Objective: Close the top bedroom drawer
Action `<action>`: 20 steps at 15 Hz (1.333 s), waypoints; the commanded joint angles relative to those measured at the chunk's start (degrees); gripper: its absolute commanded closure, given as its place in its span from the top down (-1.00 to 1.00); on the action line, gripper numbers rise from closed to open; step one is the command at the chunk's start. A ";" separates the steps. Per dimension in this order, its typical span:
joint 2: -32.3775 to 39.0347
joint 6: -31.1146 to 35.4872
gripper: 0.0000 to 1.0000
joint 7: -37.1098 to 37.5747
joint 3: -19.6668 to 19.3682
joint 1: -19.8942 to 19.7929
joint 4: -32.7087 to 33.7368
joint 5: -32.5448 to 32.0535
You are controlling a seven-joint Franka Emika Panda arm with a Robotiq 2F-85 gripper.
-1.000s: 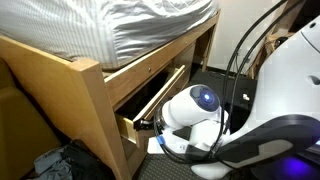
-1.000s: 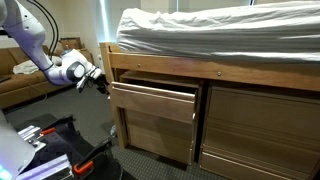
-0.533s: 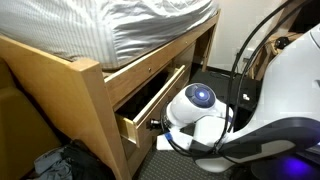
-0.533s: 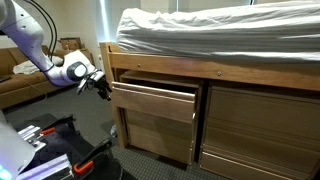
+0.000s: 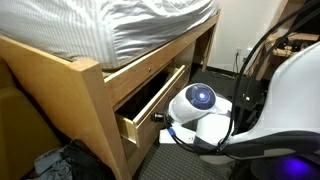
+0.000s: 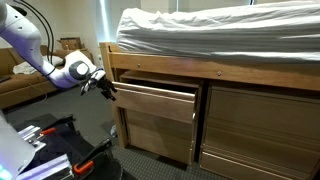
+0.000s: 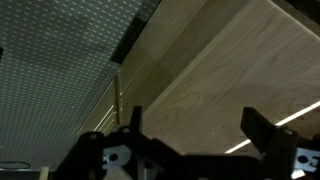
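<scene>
Top drawer [image 6: 155,101]: one, pale wood, flat front, no handle seen. It sits under the bed frame [image 6: 200,68] at the post end, pulled part way out. Its open box shows in an exterior view [image 5: 152,92].

Count:
- one lower drawer [image 6: 155,138] beneath it, flush
- a second stack of wide drawers [image 6: 262,125] beside them, flush
- one mattress [image 6: 220,32] on top
- one arm, one claw [image 6: 108,90]

Claw: released, nothing held. Wrist view shows two fingers [image 7: 133,122] spread apart, with the drawer's front filling the space past them. In both exterior views the claw hangs just beside the outer end of that front. Whether it touches cannot be told.

Handling, judged: stiff, hard box, likely fairly heavy, probably slides on runners, not fragile. There is nothing to grip, so no grasp is needed and a flat push on the front should do. Best placed near the middle of the front and square to it, since a push at the corner may skew the box and jam it. Smooth wood may let the fingers slide.
</scene>
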 commanded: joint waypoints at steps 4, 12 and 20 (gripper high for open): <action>0.56 -0.03 1.00 2.74 0.72 -1.78 0.76 -3.30; 22.31 1.48 1.00 17.14 -10.13 -11.58 24.55 -3.40; 10.63 4.93 1.00 16.03 2.14 -20.68 21.82 -14.83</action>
